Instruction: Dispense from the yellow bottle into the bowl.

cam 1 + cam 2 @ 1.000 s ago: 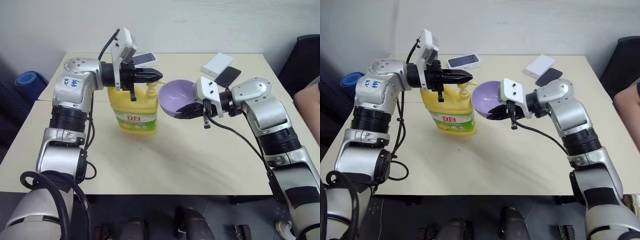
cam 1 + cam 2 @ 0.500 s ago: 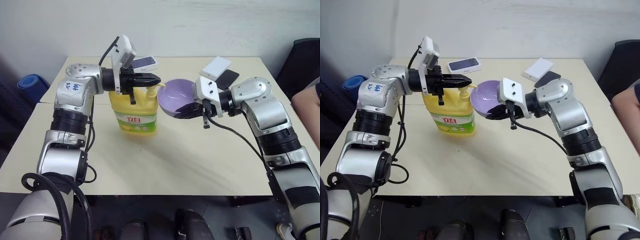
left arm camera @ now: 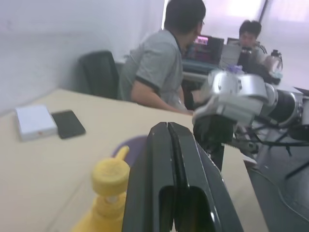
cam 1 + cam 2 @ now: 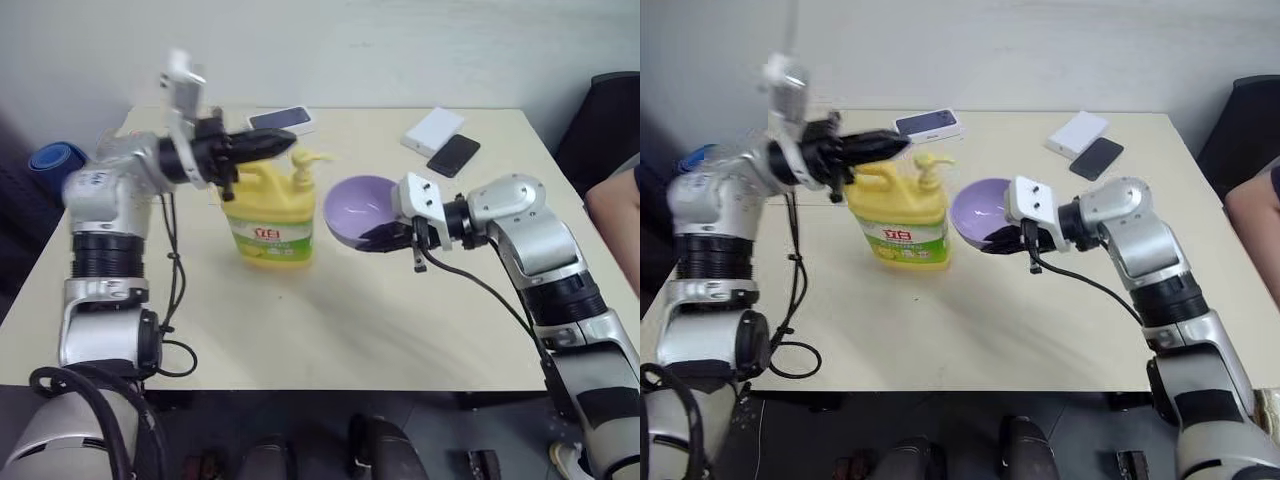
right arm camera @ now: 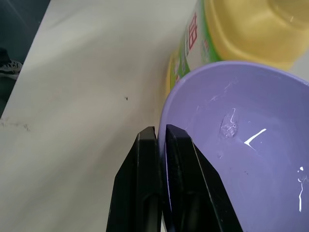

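While the right end effector (image 4: 378, 238) pinches the bowl (image 4: 356, 207) (tilted), the left end effector (image 4: 290, 142) hovers level.

An office or shared lab workroom — the left wrist view looks past the beige table (image 4: 330, 330) to two people (image 3: 159, 67) seated at a desk (image 3: 203, 65) with lit computer screens (image 3: 205, 46) and a dark office chair (image 3: 99, 72) against a plain white wall (image 4: 400, 50). On the table's far right lie a white box (image 4: 434, 130) and a black phone (image 4: 453, 154) — everyday desk clutter, with a phone (image 4: 282, 119) box at the far edge, left of centre
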`<state>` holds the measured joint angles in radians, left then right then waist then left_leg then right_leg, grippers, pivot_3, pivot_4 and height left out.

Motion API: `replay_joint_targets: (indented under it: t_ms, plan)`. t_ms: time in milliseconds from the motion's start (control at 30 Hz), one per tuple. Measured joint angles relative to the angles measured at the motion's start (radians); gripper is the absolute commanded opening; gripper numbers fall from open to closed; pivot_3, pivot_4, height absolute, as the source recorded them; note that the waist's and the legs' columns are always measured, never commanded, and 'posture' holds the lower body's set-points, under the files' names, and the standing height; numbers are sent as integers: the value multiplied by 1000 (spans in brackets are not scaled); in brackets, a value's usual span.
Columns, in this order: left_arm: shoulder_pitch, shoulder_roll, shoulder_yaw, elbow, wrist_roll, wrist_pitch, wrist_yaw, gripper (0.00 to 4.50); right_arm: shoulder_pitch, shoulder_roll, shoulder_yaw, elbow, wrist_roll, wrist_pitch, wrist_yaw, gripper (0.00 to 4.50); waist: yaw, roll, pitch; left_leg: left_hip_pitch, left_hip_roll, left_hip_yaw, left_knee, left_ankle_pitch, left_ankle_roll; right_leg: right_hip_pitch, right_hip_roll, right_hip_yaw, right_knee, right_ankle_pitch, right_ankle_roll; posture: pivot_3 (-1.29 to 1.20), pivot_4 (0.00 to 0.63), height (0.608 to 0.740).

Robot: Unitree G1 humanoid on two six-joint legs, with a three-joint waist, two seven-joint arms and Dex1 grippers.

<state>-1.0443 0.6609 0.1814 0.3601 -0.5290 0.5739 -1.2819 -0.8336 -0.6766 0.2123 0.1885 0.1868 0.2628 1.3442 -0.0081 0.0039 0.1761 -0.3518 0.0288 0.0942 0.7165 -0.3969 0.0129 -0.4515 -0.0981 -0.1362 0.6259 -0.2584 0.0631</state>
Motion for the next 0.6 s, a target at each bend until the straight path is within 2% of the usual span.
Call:
replay_joint_targets:
  t_ms: [67,167,267,333,433,600]
  plan:
    - [80,60,37,-55,-22,8,-24,15,60,-40,-33,33,-6,-25,-17,0,0,0,0,0,0,0,0,0,0,0,0,-2,-1,0,0,0,150,740]
    - [228,98,50,-140,-38,15,-40,15,112,-54,-51,103,-23,-110,-47,0,2,-1,1,0,1,0,2,0,0,1,0,0,0,0,1,0,150,740]
    - [451,121,99,-246,-57,-6,-39,15,155,-50,-89,291,-52,-248,-124,0,0,-2,1,1,1,-1,2,0,0,3,0,3,-1,0,0,0,150,740]
    - [661,107,144,-281,-30,-113,-25,15,160,-38,-114,476,-86,-353,-216,0,-8,0,1,4,1,1,-2,0,0,4,-2,5,-1,0,0,0,150,740]
    - [872,31,152,-253,25,-209,27,606,170,-18,-161,661,-88,-460,-268,0,-15,-1,4,2,2,-1,0,0,0,4,-1,3,-2,0,-1,0,150,740]
    - [897,1,164,-283,47,-315,118,2074,152,15,-189,797,-88,-550,-292,1553,-13,-5,3,7,1,-1,0,0,0,8,-11,3,0,1,-2,0,150,740]
